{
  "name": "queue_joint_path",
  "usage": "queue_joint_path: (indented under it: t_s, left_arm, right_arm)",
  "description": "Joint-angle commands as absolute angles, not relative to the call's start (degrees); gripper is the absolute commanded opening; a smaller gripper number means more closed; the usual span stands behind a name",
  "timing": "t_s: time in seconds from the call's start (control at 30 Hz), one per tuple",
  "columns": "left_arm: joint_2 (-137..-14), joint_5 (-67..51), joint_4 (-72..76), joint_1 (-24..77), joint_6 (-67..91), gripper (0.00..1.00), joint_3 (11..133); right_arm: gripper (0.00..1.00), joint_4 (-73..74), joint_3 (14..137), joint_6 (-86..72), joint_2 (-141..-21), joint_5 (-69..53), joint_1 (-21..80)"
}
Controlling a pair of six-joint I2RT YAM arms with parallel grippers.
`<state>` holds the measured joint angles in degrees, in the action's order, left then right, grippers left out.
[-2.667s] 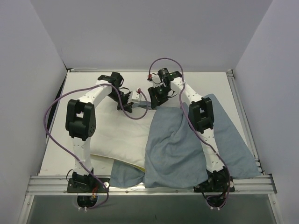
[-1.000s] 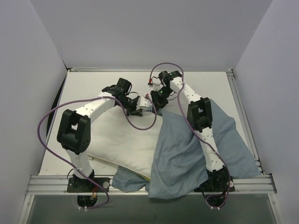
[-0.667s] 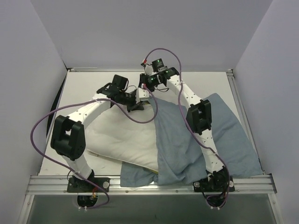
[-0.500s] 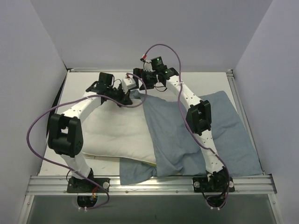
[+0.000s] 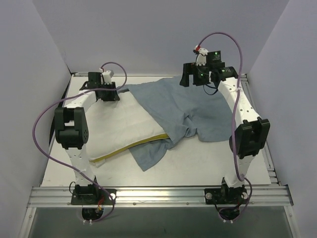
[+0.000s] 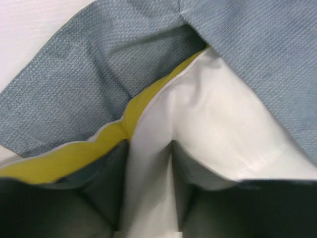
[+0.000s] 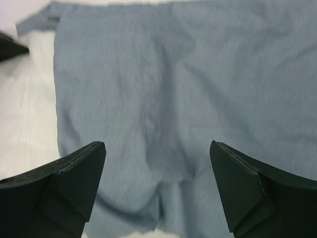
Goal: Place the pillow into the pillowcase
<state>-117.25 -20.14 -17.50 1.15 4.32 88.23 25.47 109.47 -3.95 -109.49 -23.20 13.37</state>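
Top view, nearest first: the pillow [image 5: 116, 131] shows its yellow edge bare, and the pillowcase [image 5: 193, 106] is only draped over its far right end, so I judge it mostly outside. Far left, the left gripper [image 6: 148, 218] has white pillow cloth between part-spread fingers; I cannot tell if it grips. The right gripper [image 7: 157, 145] has let go and is spread wide. Earlier both pinched mid-scene.

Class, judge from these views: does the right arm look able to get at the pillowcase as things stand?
Probably yes. The right end effector hangs open directly above the pillowcase, with nothing between them to block a straight descent.
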Motion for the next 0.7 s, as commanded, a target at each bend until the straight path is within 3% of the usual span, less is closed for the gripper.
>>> queue_joint_path:
  t_s: [0.0,0.13,0.23,0.4,0.67]
  left_arm:
    - [-114.02,-23.55,-21.95,4.04,0.93,0.53,93.16]
    - [-102.94,-24.00,-30.83,9.22,-20.08,0.76,88.53]
    - [-93.27,-23.29,-38.04,15.54,-35.56,0.97,81.51]
    - [-82.29,-19.34,-42.27,25.74,-43.50,0.97,70.41]
    - [-81.04,-20.49,-45.53,31.20,-46.21,0.97,62.24]
  right_arm:
    - [0.88,36.72,102.14,2.28,-107.59,-24.16,13.98]
    - [0.79,39.90,92.84,0.88,-102.50,-31.34,11.35]
    - [0.80,38.15,82.99,-2.71,-96.17,-35.93,11.08]
    - [0.86,25.07,64.73,-18.76,-86.07,-39.11,11.16]
    - [0.92,13.99,47.13,-29.87,-75.68,-30.95,14.93]
